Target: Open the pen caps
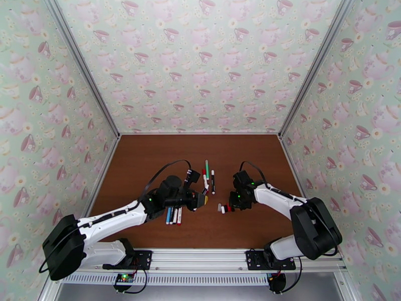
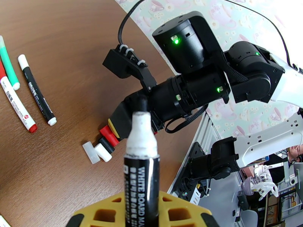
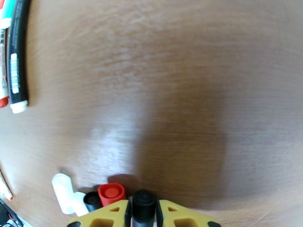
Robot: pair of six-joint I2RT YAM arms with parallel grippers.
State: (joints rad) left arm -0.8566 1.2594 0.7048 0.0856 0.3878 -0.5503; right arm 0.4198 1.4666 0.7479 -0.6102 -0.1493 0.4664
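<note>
My left gripper is shut on a black whiteboard pen that points at the right arm, its white neck and black tip bare. My right gripper is low over the table, shut on a black pen cap. Beside it lie loose caps: a red cap, a black cap and a white cap. From above, the left gripper and right gripper face each other across a small gap, the caps just below it.
A green pen, a red-ended pen and a black-and-white pen lie behind the grippers. Several more pens lie under the left forearm. Patterned walls enclose the brown table on three sides.
</note>
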